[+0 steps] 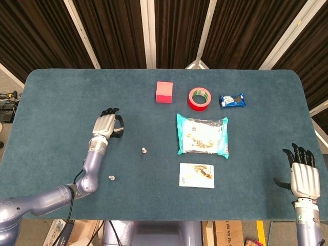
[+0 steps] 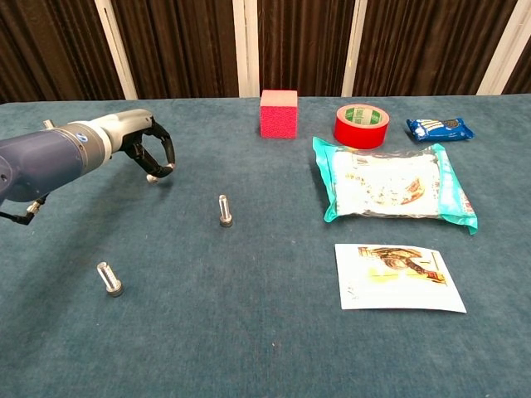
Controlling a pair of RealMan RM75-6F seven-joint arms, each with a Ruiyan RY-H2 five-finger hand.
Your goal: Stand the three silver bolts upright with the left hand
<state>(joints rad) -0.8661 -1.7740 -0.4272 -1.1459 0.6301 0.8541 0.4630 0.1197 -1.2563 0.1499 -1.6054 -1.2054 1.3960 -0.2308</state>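
Left hand [image 2: 148, 152], dark fingers curled, pinching a small silver bolt [image 2: 152, 177]. Two threaded steel bolts [image 2: 224, 211] [image 2: 109, 279] upright on felt-like table [image 2: 249, 332]. Right hand [image 1: 305, 174], fingers spread, holds nothing.

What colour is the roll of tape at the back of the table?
Red, with a green inner label; the roll of tape shows best in the chest view.

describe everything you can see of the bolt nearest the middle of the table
The bolt is a small silver metal piece standing upright on the blue-green cloth, wider head down and shaft pointing up. It stands alone, left of the snack bag and right of the left hand, touching neither. From the head view it shows only as a small pale dot.
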